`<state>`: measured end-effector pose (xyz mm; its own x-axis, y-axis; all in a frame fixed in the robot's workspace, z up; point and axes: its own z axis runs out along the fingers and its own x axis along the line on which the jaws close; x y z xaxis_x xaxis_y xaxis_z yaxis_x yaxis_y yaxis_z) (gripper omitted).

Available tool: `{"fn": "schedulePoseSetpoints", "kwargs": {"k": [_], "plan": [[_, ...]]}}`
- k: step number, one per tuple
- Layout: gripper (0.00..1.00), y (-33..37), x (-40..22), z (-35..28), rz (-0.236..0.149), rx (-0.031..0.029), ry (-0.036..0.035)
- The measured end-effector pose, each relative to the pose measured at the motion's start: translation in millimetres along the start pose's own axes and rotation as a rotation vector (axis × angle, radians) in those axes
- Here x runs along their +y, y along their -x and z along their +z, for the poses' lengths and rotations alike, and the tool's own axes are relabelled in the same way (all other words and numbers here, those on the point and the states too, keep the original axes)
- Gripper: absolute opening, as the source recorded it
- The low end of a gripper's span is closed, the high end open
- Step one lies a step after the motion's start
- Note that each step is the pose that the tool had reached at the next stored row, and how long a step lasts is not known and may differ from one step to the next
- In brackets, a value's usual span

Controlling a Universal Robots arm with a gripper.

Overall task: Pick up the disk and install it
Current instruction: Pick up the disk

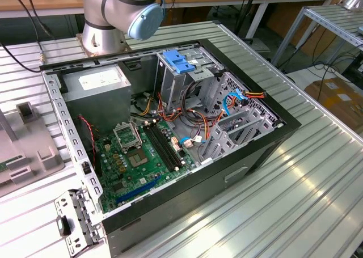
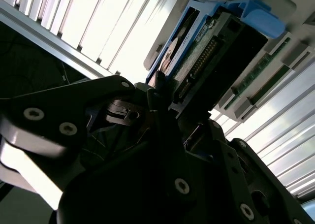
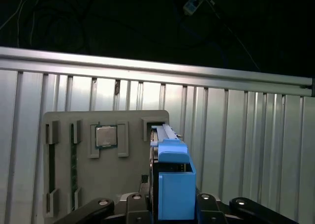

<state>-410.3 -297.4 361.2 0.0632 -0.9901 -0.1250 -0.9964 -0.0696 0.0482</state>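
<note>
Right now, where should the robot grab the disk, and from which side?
Probably by its two wide flat faces, near the blue end, coming down from above. The gripper already holds the disk by those faces, above the grey tray. The gripper is at that end.

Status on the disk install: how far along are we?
Done: approach and grasp; the gripper holds the flat silver-metal disk with blue plastic rails. In hand: the pick; the disk hangs in the gripper above the grey plastic holder tray. Left: the whole install into the open black computer case.
</note>
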Motion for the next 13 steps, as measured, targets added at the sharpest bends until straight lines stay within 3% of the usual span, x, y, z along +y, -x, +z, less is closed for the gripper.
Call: {"fn": "schedulePoseSetpoints", "kwargs": {"k": [13], "plan": [[0.36,0.9,0.3,-7.0,0.000,0.0000,-0.0001]]}}
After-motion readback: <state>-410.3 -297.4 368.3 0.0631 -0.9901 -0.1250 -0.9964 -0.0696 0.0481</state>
